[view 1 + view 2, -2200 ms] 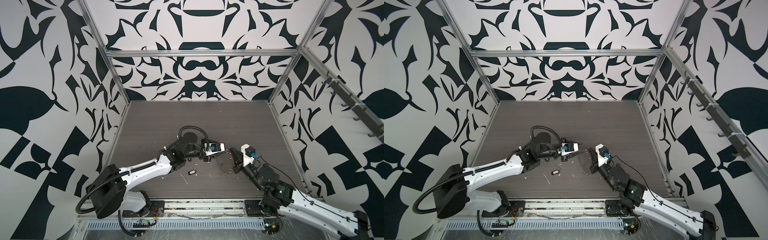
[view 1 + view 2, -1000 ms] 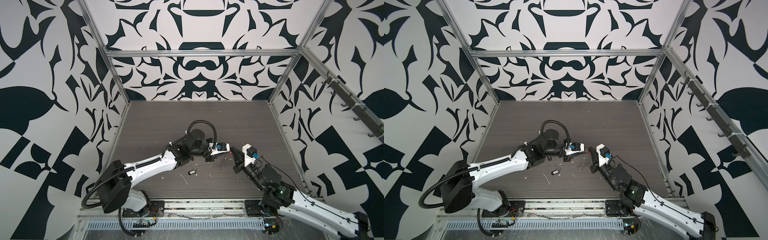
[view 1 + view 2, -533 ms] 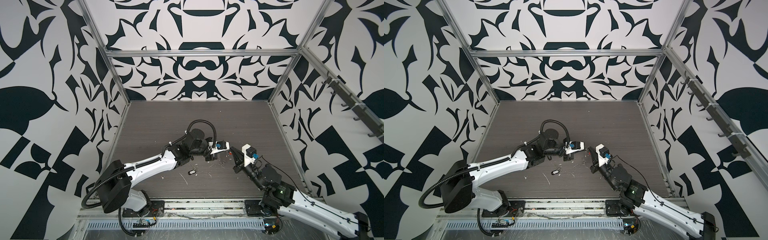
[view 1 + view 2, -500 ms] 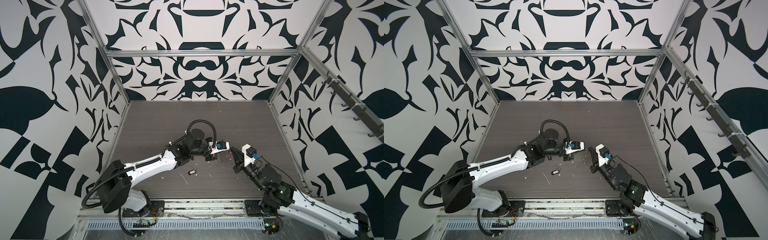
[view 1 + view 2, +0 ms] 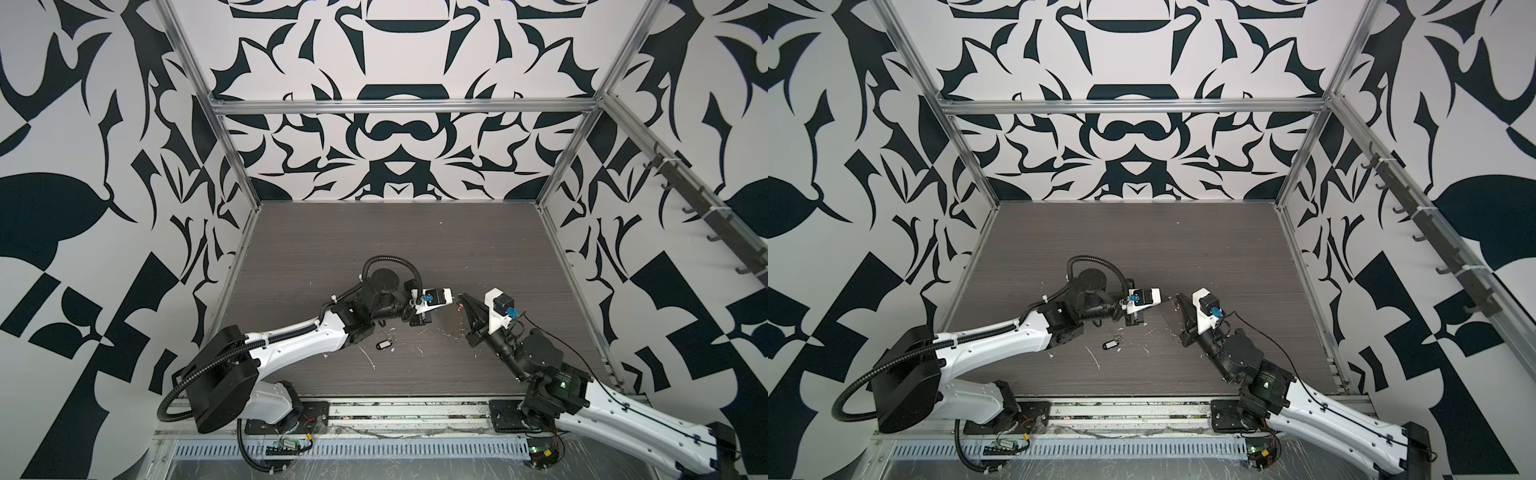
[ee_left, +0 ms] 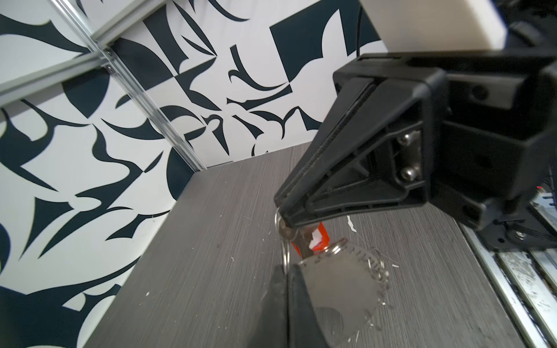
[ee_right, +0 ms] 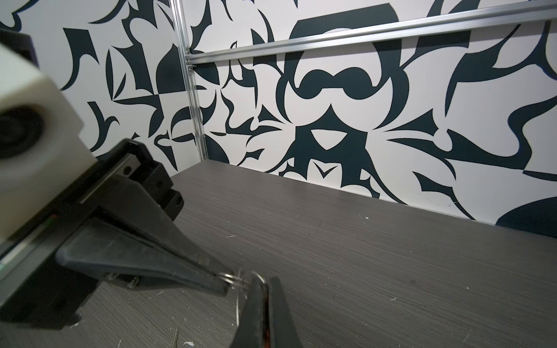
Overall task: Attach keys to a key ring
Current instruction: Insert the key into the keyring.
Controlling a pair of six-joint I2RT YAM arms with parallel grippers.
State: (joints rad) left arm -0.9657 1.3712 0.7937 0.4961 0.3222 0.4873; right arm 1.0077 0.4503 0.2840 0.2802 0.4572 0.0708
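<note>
The left gripper point(image 6: 284, 272) is closed. Its two black fingertips are pressed together on the thin rim of the key ring point(image 6: 340, 283), which it holds up above the table as a greyish, see-through disc with tiny loops along its edge. At the top of the key ring, almost tip to tip with the left one, the right gripper point(image 6: 283, 212) is closed as well, pinching the keys with the red-orange tag point(image 6: 318, 238) by their small metal end. The tag dangles just under its fingers, against the key ring's upper rim (the right wrist view shows only a reddish glint between those fingers and little else of the bunch). Whether that bunch is already threaded onto the key ring cannot be told. In both top views the two arms meet nose to nose over the near middle of the dark wood-grain table point(image 5: 374, 249), and the key ring itself is too thin to make out there. The keys with the black tag point(image 5: 383, 345) lie flat on the table near the key ring, on its side toward the robot bases and the left arm, apart from both grippers. White scraps point(image 5: 368, 358) are scattered over the table beneath and around the key ring.
</note>
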